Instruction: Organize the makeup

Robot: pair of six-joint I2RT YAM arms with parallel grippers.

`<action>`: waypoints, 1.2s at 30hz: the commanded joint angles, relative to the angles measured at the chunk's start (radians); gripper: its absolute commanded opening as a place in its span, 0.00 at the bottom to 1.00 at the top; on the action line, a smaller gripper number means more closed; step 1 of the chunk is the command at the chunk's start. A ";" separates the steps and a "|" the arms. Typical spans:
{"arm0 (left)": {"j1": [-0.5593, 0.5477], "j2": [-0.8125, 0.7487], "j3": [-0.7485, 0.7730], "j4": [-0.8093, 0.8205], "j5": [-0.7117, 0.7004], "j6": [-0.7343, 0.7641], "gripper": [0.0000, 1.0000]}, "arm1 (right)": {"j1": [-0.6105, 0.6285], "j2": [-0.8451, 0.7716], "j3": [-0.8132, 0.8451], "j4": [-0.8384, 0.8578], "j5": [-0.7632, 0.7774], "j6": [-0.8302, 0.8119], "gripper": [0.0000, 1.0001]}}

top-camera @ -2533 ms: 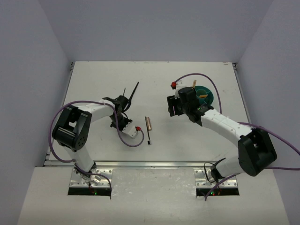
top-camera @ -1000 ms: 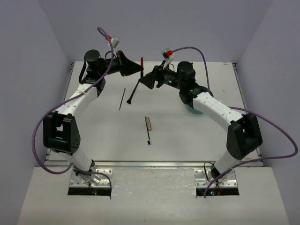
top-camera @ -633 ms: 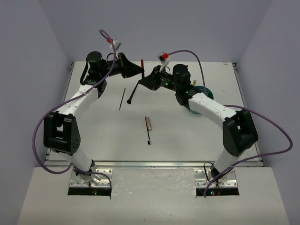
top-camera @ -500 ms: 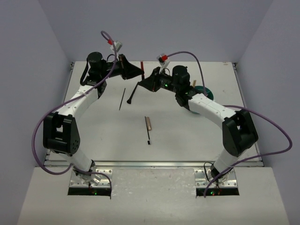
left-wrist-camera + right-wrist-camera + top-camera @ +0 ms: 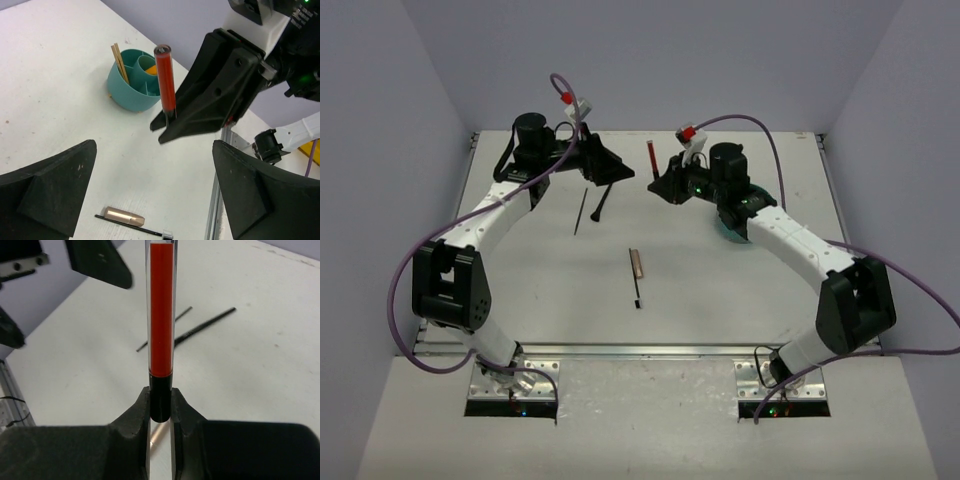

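The red-black pencil [image 5: 648, 157] stands upright in the air, with my right gripper [image 5: 659, 186] shut on its black lower end [image 5: 161, 400]. Facing it from the left, my left gripper [image 5: 609, 166] is open and empty, its fingers [image 5: 50, 190] spread wide and apart from the pencil [image 5: 165, 80]. Two thin black brushes [image 5: 602, 203] [image 5: 581, 210] lie on the table below the left gripper. A beige tube [image 5: 636, 263] and another black brush [image 5: 637, 291] lie mid-table. The wooden sticks [image 5: 120, 62] and the orange wedge [image 5: 151, 70] sit in the teal container [image 5: 129, 92].
In the top view the teal divided container [image 5: 723, 230] is mostly hidden under my right arm, right of centre. Purple cables loop beside both arms. Walls close in the table at the back and on both sides.
My left gripper has opened and let go of the pencil. The right gripper has closed on the pencil and carried it a little to the right, away from the left gripper.
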 commanded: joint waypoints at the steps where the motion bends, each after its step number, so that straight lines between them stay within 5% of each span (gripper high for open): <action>1: 0.013 -0.028 0.066 -0.096 -0.021 0.121 1.00 | -0.095 -0.098 0.014 -0.266 0.118 -0.173 0.00; 8: 0.022 -0.023 0.062 -0.140 -0.054 0.191 1.00 | -0.200 -0.251 -0.058 -0.370 0.251 -0.529 0.00; 14: 0.021 -0.029 0.071 -0.205 -0.081 0.260 1.00 | -0.215 -0.265 0.008 -0.644 0.469 -0.913 0.00; 22: 0.018 -0.035 0.056 -0.209 -0.079 0.324 0.99 | -0.215 -0.337 -0.018 -0.696 0.501 -1.202 0.00; 31: -0.054 -0.027 0.160 -0.463 -0.056 0.907 0.93 | -0.213 -0.330 0.015 -0.711 0.401 -1.327 0.01; 36: -0.158 -0.081 0.124 -0.618 -0.086 1.351 0.90 | -0.165 -0.308 0.042 -0.690 0.089 -1.330 0.00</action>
